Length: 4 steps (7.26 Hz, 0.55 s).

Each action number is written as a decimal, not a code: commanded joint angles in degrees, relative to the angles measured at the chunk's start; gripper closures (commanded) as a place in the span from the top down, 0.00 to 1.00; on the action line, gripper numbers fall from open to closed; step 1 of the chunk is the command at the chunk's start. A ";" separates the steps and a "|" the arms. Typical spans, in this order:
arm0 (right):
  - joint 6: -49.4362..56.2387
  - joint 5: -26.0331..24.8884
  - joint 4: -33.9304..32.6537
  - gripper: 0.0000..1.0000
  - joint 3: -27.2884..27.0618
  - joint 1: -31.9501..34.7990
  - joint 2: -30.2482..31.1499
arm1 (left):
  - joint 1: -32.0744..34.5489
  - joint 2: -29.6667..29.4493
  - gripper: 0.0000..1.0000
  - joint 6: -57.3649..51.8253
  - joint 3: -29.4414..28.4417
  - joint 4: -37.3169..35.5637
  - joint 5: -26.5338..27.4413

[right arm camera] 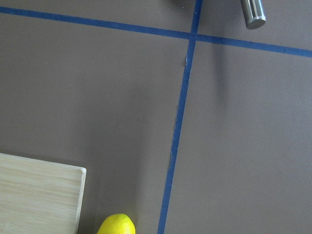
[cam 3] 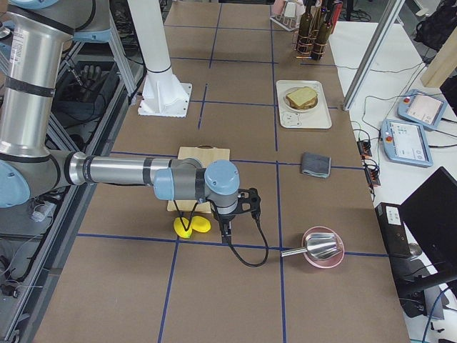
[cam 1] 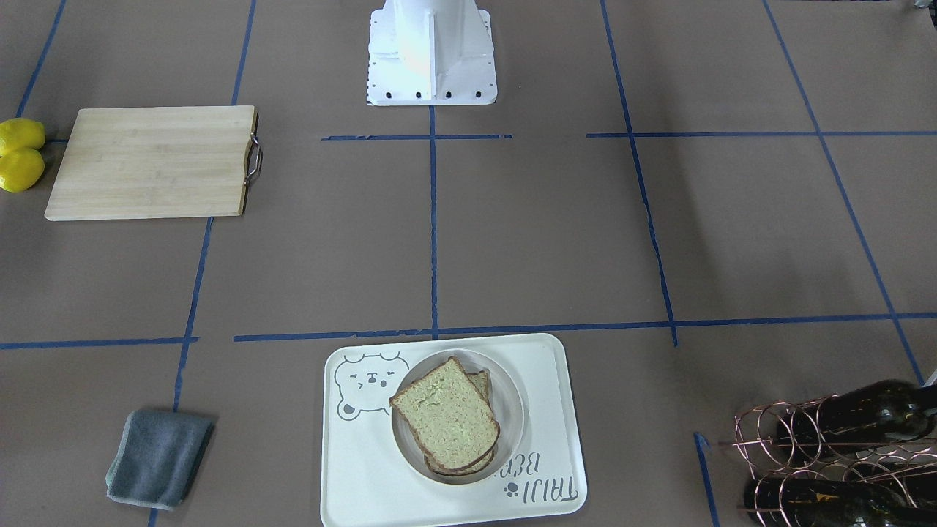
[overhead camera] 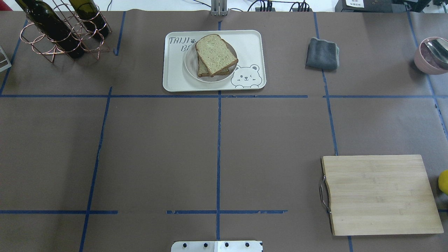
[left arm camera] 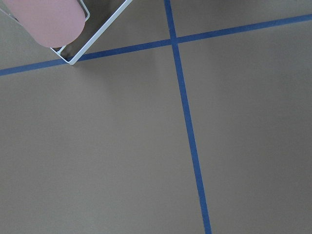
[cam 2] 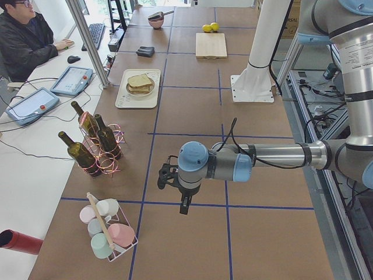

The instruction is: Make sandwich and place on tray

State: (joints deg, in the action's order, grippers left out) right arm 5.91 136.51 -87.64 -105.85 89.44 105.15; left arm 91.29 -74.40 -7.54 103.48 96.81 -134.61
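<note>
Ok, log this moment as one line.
sandwich: stacked on dish, on tray | left gripper: near mug rack, fingers unclear | right gripper: near lemons, fingers unclear

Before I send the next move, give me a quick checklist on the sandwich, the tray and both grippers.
1. Two speckled tan bread slices stacked on the small round white dish: ok.
2. Dish resting inside the cream rectangular bear tray: ok.
3. Fried egg between the slices: cannot tell, none visible.
4. Left gripper open or shut: cannot tell, side view only.
5. Right gripper, near the yellow lemons, open or shut: cannot tell.
</note>
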 commanded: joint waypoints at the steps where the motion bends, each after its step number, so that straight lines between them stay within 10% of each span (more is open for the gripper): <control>1: -0.02 -0.01 0.10 1.00 0.20 0.04 -0.30 | 0.03 0.04 1.00 0.07 0.05 -0.04 -0.04; 4: -0.20 0.25 -0.07 1.00 1.60 0.04 -3.10 | 0.03 0.04 1.00 0.07 0.05 -0.04 -0.04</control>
